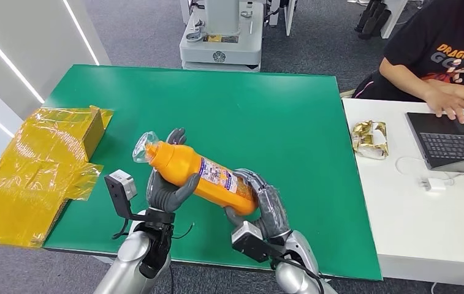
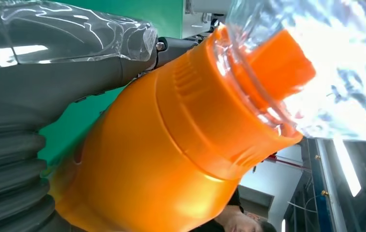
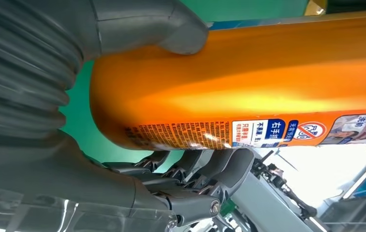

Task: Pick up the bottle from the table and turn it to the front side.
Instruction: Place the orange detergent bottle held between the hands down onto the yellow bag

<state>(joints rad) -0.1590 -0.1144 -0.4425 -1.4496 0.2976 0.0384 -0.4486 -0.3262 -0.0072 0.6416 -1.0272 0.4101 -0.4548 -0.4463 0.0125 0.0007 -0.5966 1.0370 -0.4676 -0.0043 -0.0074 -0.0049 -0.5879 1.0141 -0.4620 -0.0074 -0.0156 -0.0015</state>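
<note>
Held above the near part of the green bench (image 1: 266,116), between both hands: an orange bottle (image 1: 208,177), lying tilted, cap end up and to the left, base down and to the right, clear of the surface. Wrapped around the base end, the right hand (image 1: 260,199), thumb (image 3: 171,29) pressed on one side of the orange body and darker fingers (image 3: 210,169) curled under the printed label on the other. Gripping the shoulder below the cap, the left hand (image 1: 169,187), fingers folded around the neck end. Over the orange cap, a clear plastic hood (image 2: 316,63), seen close in the left wrist view. At the left edge of the bench, a cardboard box wrapped in yellow film (image 1: 39,165), partly overhanging the edge. To the right, just beside the green bench, a white bench (image 1: 413,214) with a crinkled gold foil packet (image 1: 369,138), a white cable and an open laptop (image 1: 456,141). Behind the laptop, a seated person in a black printed shirt (image 1: 444,55), one hand on the keyboard. Beyond the far edge of the green bench, the grey base of a machine (image 1: 220,43) on grey carpet.
</note>
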